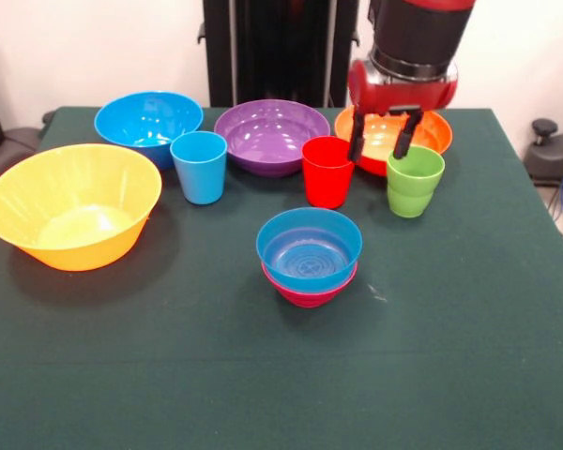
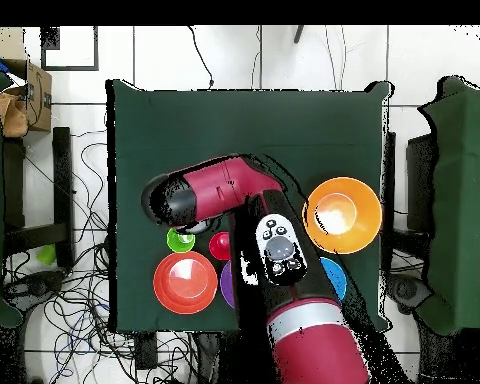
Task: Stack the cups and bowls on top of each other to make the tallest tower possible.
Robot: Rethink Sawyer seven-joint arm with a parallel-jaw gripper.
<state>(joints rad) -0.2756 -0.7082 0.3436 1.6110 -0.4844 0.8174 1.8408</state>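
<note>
Nearest stack: small blue bowl (image 1: 309,247) nested in a small magenta bowl (image 1: 309,289), alone near the middle of the table.
Table: dark green cloth (image 1: 450,356), smooth, with a faint pale mark just right of the stack; from above it shows as a green square (image 2: 244,120), its half farther from the robot bare.
Big yellow-orange bowl: upright at the front view's left (image 1: 72,204), apart from the rest; in the overhead view it sits at the right (image 2: 342,215).
Back row, front view: large blue bowl (image 1: 148,124), purple bowl (image 1: 271,135), red-orange bowl (image 1: 394,137), all upright along the far side.
Cups: light blue cup (image 1: 199,166) just before the large blue bowl; red cup (image 1: 327,171) between the purple and red-orange bowls; green cup (image 1: 415,180) to its right, mouth up.
Hand: black fingers apart and holding nothing (image 1: 383,150), hanging in front of the red and green cups as seen in the front view.
Arm: red and black (image 2: 219,190), hiding much of the row from above; the red-orange bowl (image 2: 185,282) and green cup (image 2: 181,240) show beside it.
Room: white wall behind the table; pale tiled floor with tangled cables (image 2: 74,310); what seems a cardboard box (image 2: 29,95) at the overhead view's upper left; other green-covered tables (image 2: 464,190) at both sides.
</note>
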